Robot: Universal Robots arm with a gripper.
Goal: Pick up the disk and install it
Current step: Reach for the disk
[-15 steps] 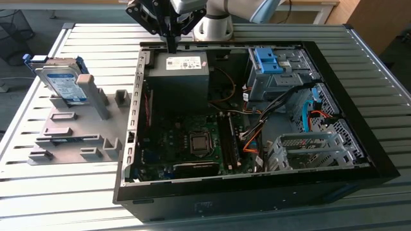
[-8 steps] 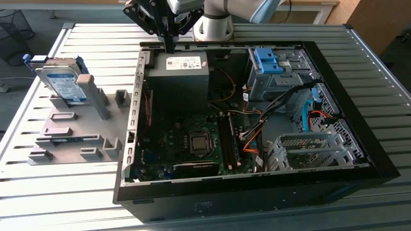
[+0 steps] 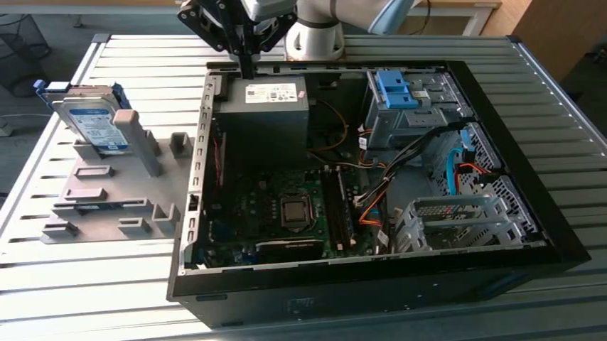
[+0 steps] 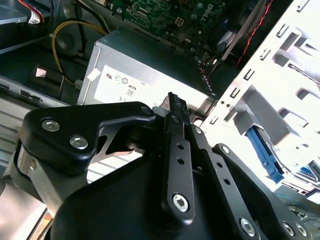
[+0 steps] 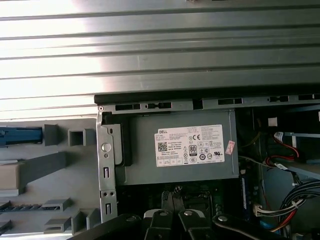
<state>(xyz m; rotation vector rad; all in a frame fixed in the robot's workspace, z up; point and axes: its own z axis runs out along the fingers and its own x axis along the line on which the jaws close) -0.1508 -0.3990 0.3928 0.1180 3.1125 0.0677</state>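
- The disk (image 3: 90,117) is standing on edge in the grey rack (image 3: 114,206) at the exterior view's left, its lower end hiding behind a post.
- The gripper (image 3: 246,67), top cut off, is hovering above the power supply (image 3: 270,106), jaws pressing together, empty.

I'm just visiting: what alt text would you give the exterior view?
A robot arm's gripper hangs over the edge of an open computer case on a slatted metal table. The disk stands untouched in a grey holder at the exterior view's left.
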